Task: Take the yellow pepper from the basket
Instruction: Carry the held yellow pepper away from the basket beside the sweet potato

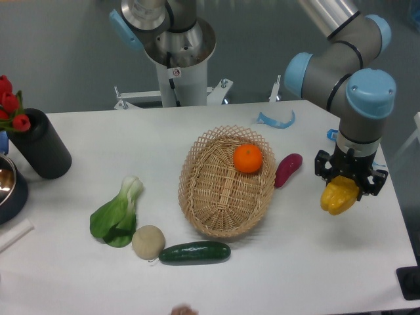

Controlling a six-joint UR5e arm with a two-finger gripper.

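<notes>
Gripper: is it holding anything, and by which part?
The gripper holds the yellow pepper by its upper end, fingers on either side, clear of the basket.

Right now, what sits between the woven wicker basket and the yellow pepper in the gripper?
In the fixed camera view, a magenta oblong vegetable lies beside the basket; then bare white table up to the pepper.
</notes>
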